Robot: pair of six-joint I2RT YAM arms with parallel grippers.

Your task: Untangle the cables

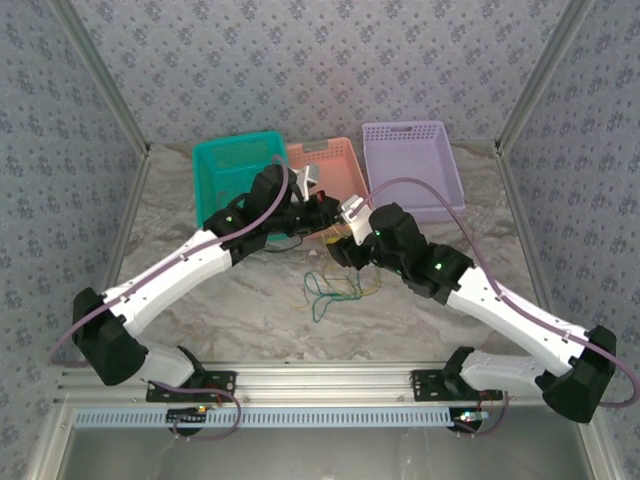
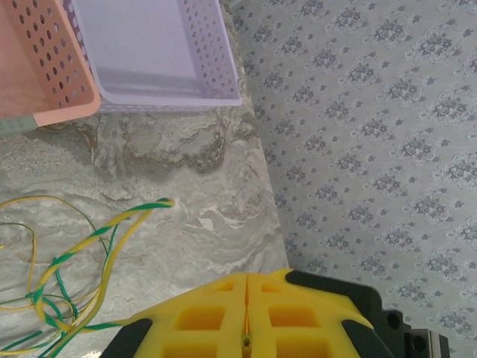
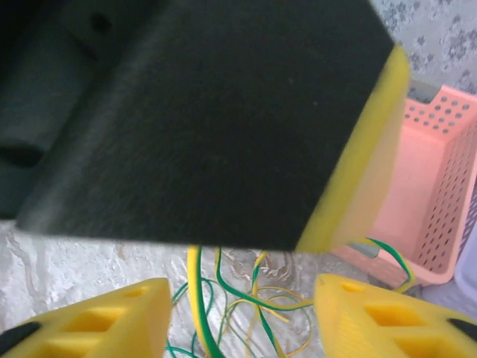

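The cables [image 1: 335, 290] lie as a loose snarl of green, yellow and striped green-and-yellow strands near the middle of the marbled worktop [image 1: 250, 320], just on the near side of the pink basket [image 1: 330, 160]; several strands rise from the heap and pass between the fingers of the right pincer [image 3: 242, 292], which stands open around them without pinching any; the left pincer [image 2: 246, 282] is closed, its pads meeting along one seam, and I cannot tell whether a strand is nipped there; what looks to be its dark finger hangs just above the right one in the right wrist view; the main risk is that closing the right pincer here would likely catch several strands at once, so a pull would tighten the knot rather than free it; the two pincers are also so close that they could knock together; a dragged loop could snag on the basket's near corner.
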